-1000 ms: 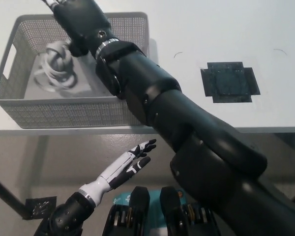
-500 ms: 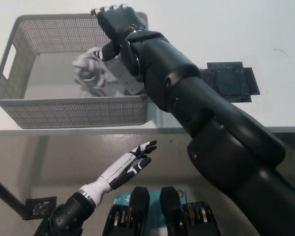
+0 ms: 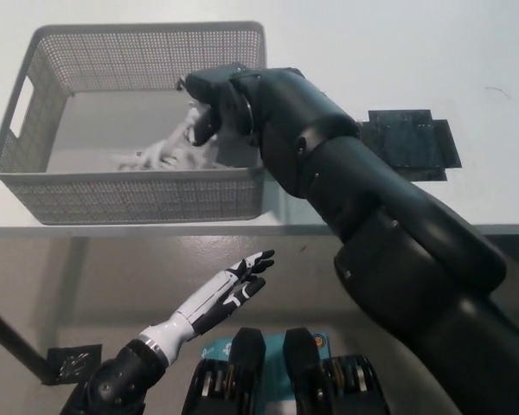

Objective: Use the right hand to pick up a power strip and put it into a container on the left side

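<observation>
one white table [image 3: 398,52] fills the upper part of the head view, its front edge running across the middle, with a grey-brown floor below it. a dark, roughly cross-shaped patch [image 3: 413,138] lies flat on the table at 3 o'clock. one grey mesh basket [image 3: 138,197] (rectangular, perforated walls, a slot handle at its left end) stands at 10 o'clock. inside it, against the right wall, lies the white power strip [image 3: 160,154] with its cord in a loose tangle. the black right hand [image 3: 214,102] hangs over the basket's right end, just above the strip; whether it grips the cord cannot be told. the white left hand [image 3: 229,288] rests at 7 o'clock below the table edge, empty, fingers spread.
</observation>
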`<move>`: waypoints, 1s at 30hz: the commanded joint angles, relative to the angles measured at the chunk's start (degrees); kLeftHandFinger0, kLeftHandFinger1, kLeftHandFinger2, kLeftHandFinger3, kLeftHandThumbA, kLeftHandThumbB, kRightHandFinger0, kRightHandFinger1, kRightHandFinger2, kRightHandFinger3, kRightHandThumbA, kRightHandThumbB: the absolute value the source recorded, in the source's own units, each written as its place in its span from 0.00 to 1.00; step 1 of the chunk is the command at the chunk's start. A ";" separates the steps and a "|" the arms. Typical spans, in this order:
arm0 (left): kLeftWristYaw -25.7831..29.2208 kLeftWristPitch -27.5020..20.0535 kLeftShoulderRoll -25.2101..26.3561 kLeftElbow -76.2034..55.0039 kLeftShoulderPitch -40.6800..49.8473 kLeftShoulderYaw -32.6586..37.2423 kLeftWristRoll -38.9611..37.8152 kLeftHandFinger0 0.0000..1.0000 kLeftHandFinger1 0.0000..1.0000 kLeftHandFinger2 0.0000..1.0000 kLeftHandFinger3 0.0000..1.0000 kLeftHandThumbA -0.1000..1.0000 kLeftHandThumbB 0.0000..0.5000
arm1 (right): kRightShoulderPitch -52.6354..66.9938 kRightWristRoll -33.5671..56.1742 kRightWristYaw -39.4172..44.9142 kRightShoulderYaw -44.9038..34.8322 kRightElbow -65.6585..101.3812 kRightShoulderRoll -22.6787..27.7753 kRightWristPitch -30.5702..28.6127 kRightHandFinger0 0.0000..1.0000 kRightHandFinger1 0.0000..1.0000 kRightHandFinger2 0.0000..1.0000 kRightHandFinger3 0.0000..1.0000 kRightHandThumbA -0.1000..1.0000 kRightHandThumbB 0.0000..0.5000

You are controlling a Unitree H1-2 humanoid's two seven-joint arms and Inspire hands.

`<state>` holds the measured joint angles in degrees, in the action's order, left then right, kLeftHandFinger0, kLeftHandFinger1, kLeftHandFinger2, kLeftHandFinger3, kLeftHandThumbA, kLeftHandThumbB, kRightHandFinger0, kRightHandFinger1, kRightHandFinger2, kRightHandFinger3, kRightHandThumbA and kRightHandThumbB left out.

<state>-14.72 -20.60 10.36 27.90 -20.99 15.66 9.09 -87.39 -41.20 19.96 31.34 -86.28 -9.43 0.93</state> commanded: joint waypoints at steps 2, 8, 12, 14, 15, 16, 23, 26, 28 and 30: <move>-1.73 0.08 -0.39 -2.58 -4.32 0.11 -0.22 1.00 1.00 1.00 1.00 1.00 0.53 | -23.77 27.13 52.81 -12.04 6.15 13.69 8.51 1.00 1.00 1.00 1.00 0.61 1.00; -1.42 -0.98 -0.47 -1.61 -4.46 0.19 0.04 1.00 1.00 1.00 1.00 1.00 0.49 | -22.66 51.11 52.81 -10.52 29.10 24.97 25.42 1.00 1.00 1.00 1.00 0.76 1.00; -1.57 -0.02 -0.59 -2.31 -3.68 0.15 -0.25 1.00 1.00 1.00 1.00 1.00 0.50 | -27.74 52.35 52.81 -12.38 27.36 29.81 26.00 1.00 1.00 1.00 1.00 0.73 0.99; -1.46 -0.25 -0.40 -2.47 -3.57 0.06 -0.19 1.00 1.00 1.00 1.00 1.00 0.48 | -28.88 35.51 52.81 -14.93 30.65 31.28 23.29 1.00 1.00 1.00 1.00 0.52 1.00; -1.40 -0.37 -0.35 -2.46 -3.61 0.01 -0.18 1.00 1.00 1.00 1.00 1.00 0.48 | -28.98 31.80 52.69 -14.33 32.13 31.63 22.07 1.00 1.00 1.00 1.00 0.46 0.97; -1.27 -0.82 -0.31 -2.09 -3.74 -0.15 -0.31 1.00 1.00 1.00 1.00 1.00 0.48 | -28.14 21.45 48.29 -10.29 38.80 33.52 13.82 1.00 1.00 1.00 1.00 0.43 0.91; -1.18 -0.50 -0.15 -2.98 -2.12 -0.06 -0.19 1.00 1.00 1.00 1.00 1.00 0.45 | -18.70 17.63 21.85 -20.36 58.39 37.72 8.72 1.00 1.00 1.00 1.00 0.63 0.59; -0.74 -0.58 -0.24 -3.34 -1.23 -0.20 -0.13 1.00 1.00 1.00 1.00 1.00 0.44 | -16.62 22.03 20.39 -25.83 61.50 38.86 10.96 1.00 1.00 1.00 1.00 0.63 0.62; -0.52 -1.18 -0.02 -3.28 -0.89 -0.54 -0.42 1.00 1.00 1.00 1.00 1.00 0.44 | -14.08 25.74 18.81 -30.45 64.48 40.43 9.90 1.00 1.00 1.00 1.00 0.69 0.64; -0.40 -0.99 0.08 -3.35 -0.91 -0.73 -0.47 1.00 1.00 1.00 1.00 1.00 0.45 | -11.58 29.66 17.57 -35.47 67.49 40.65 11.99 1.00 1.00 1.00 1.00 0.71 0.65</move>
<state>-14.80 -20.31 10.33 28.13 -20.94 15.65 9.12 -86.68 -26.41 41.54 16.78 -50.51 14.74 8.35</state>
